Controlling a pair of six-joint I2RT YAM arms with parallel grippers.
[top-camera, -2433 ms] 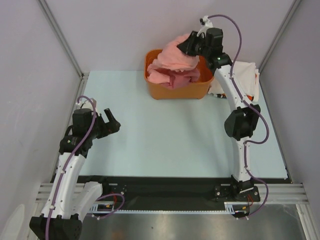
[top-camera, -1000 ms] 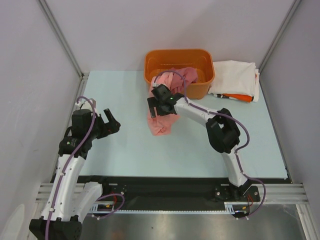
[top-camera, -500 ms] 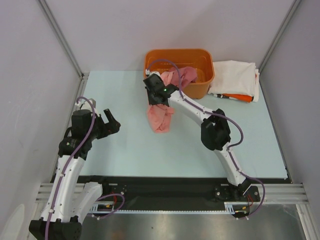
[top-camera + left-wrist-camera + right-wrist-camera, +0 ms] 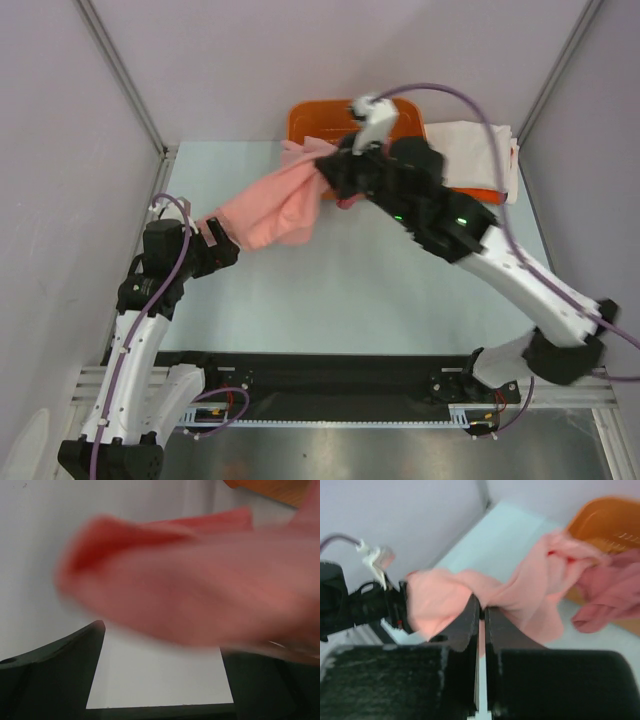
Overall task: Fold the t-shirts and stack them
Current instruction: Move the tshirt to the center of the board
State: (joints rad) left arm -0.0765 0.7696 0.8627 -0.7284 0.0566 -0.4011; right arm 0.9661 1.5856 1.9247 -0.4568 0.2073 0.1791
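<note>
While right arm [image 4: 520, 275] stretches aloft, right end effector [image 4: 328, 172] pinching salmon-pink t-shirt [image 4: 272, 207]

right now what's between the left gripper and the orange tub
The salmon-pink t-shirt, held by the right gripper, stretches from the orange tub toward the left gripper; the top view shows it best.

1. The right gripper [image 4: 333, 172], open a second ago, now pinches the salmon shirt [image 4: 275, 205].
2. The shirt has left the table [image 4: 350, 290] and stretches through the air toward the left gripper [image 4: 222, 243].
3. The right arm [image 4: 520, 270] has risen, elbow swung right.
</note>
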